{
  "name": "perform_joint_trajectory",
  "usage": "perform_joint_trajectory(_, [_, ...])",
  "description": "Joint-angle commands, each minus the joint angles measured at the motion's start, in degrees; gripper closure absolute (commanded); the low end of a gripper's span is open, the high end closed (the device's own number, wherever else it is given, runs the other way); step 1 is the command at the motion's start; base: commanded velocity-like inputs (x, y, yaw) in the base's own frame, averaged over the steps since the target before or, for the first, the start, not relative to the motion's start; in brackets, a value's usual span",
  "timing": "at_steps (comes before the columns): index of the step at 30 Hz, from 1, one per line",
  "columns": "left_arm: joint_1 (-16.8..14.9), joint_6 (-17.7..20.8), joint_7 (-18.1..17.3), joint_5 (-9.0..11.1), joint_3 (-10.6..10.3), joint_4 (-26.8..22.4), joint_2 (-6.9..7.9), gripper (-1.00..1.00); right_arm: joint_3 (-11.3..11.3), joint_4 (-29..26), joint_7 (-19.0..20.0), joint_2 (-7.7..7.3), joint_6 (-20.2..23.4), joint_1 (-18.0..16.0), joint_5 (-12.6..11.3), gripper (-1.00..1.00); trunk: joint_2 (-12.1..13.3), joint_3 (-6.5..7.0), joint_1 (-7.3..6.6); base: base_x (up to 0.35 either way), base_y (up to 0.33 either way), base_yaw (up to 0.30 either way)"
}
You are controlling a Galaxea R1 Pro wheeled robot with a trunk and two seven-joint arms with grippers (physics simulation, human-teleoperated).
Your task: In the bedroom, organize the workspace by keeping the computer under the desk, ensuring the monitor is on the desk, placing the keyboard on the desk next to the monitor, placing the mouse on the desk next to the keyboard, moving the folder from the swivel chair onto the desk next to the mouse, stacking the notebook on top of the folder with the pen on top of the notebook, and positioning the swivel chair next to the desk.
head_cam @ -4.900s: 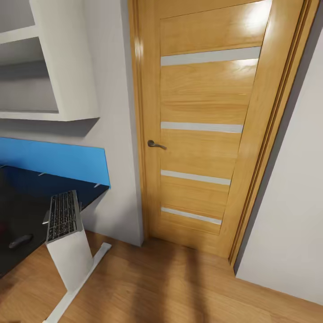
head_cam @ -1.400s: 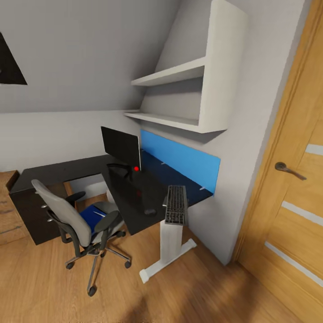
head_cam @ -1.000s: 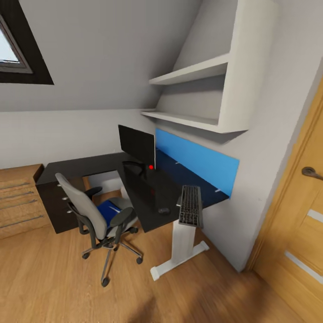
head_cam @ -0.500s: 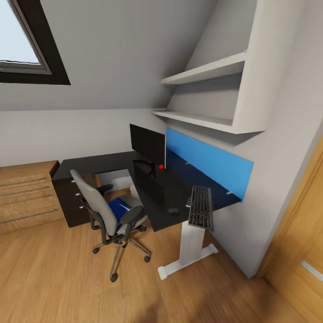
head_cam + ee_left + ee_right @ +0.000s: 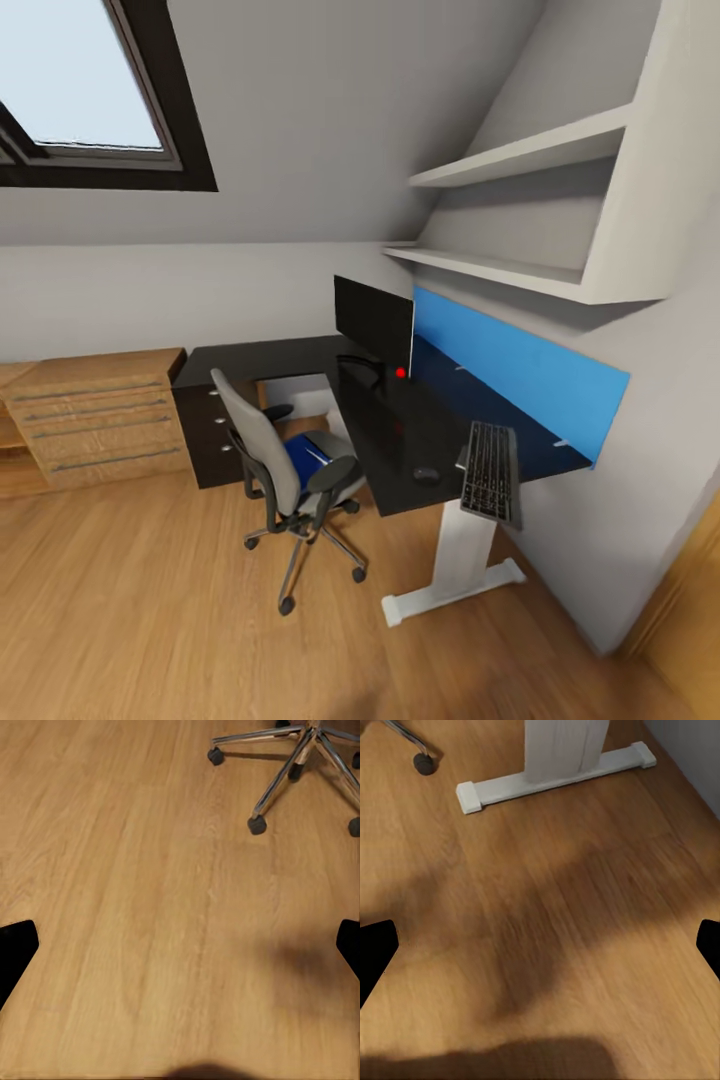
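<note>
from the head view i judged the folder (image 5: 303,455) on the swivel chair (image 5: 290,470), left of centre beside the table (image 5: 400,440), nearer my left arm, while both sets of fingers (image 5: 18,952) (image 5: 378,949) hung spread wide and empty over the floor.

Wood plank floor (image 5: 150,620) throughout. Light wooden drawer chest (image 5: 95,415) against the far wall. Skylight window (image 5: 85,95), dark frame, in the sloped ceiling. Two white wall shelves (image 5: 520,210) above a blue wall panel (image 5: 515,375).
</note>
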Motion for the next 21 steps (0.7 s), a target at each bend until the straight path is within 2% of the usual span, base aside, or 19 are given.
perform_joint_trajectory(1, [-0.04, -0.10, 0.00, -0.04, 0.21, 0.02, -0.14, -1.00, 0.07, 0.01, -0.23, -0.02, -0.13, -0.02, 0.06, -1.00, -0.44, -0.25, 0.22, 0.000, 0.000, 0.283])
perform_joint_trajectory(14, [-0.04, 0.31, 1.10, 0.13, 0.43, 0.02, 0.04, -1.00, 0.07, 0.01, -0.23, -0.03, -0.07, -0.02, 0.06, -1.00, -5.66, -2.58, 3.08, 0.000, 0.000, 0.283])
perform_joint_trajectory(16, [-0.04, 0.34, 8.27, 0.20, 0.54, -0.06, 0.06, -1.00, 0.07, 0.01, -0.23, -0.03, -0.05, -0.02, 0.05, -1.00, -6.46, -2.94, 3.52, 0.000, 0.000, 0.283])
perform_joint_trajectory(21, [-0.04, 0.34, 14.84, -0.09, 0.40, -0.13, -0.17, -1.00, 0.07, -0.05, -0.23, -0.03, -0.11, -0.02, 0.06, -1.00, -8.47, -3.88, 4.62, 0.000, 0.000, 0.262])
